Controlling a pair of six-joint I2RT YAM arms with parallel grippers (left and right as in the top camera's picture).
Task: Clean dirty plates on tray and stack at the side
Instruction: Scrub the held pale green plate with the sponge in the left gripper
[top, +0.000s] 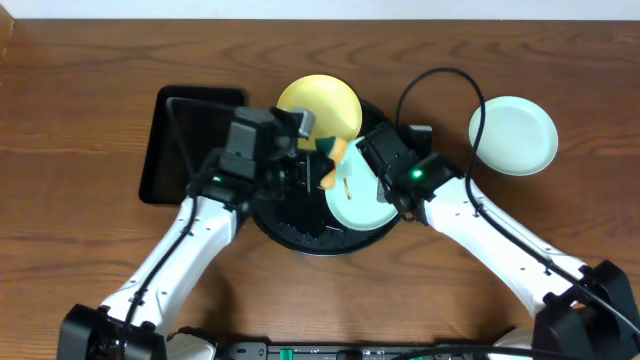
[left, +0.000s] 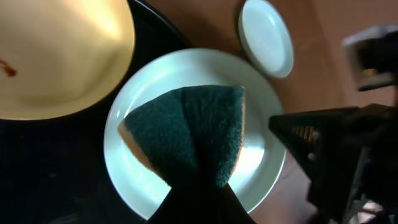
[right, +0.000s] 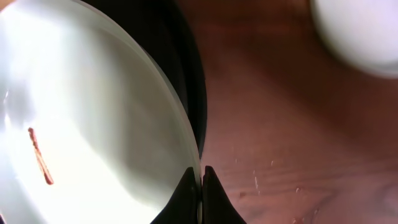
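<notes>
The left pincer (left: 199, 190) is clenched on a green-faced sponge (left: 186, 124) above the pale mint-green round plastic plate (left: 264, 146), its rim pinched by the right pincer (right: 201, 180), held above the glossy round black tray (top: 300, 236) beside a pale yellow plate (top: 318, 105).

green sponge (left: 186, 130) and rectangular black tray (top: 165, 150).

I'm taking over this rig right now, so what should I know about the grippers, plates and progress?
Left gripper: shut on the sponge, over the mint plate held above the round tray.
Right gripper: shut on that plate's rim.
Its brown smear shows; the yellow plate, also smeared, lies on the tray.
Done: the second mint plate sits on the tabletop at right, no smear visible.
Left: finish wiping, stack it there, then the yellow one.
</notes>
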